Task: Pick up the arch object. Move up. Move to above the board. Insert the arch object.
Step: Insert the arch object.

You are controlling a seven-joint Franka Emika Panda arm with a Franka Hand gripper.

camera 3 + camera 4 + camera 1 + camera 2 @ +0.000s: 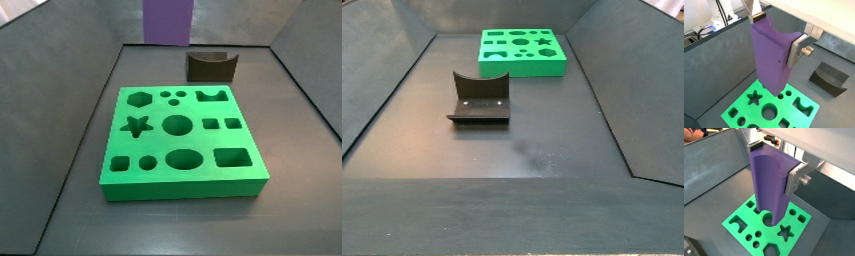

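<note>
The gripper (777, 41) is raised well above the floor, wrist pointing straight down, with the arch object (771, 52) hanging vertically between its fingers. In both wrist views one silver finger plate (796, 50) lies flat against the block's side face near its upper end, and a second finger (753, 145) shows at the opposite face, so the jaws are pinched on the arch object with only the block's width between them. The block's concave scooped end faces upward at the grip, seen clearly in a wrist view (772, 180). Its lower end hangs clear above the board (751, 112), over the region of the star cutout (755, 97) and the large round cutout (770, 112), with no contact visible. In a side view the board (181, 185) lies flat on the dark floor, and only the lower part of the purple block (167, 22) enters at the frame edge, above and behind the board; the gripper itself is out of that frame. The fixture (211, 65) stands on the floor just behind the board, apart from it. In a side view (478, 98) the fixture is nearer the camera, with the board (523, 50) beyond.
</note>
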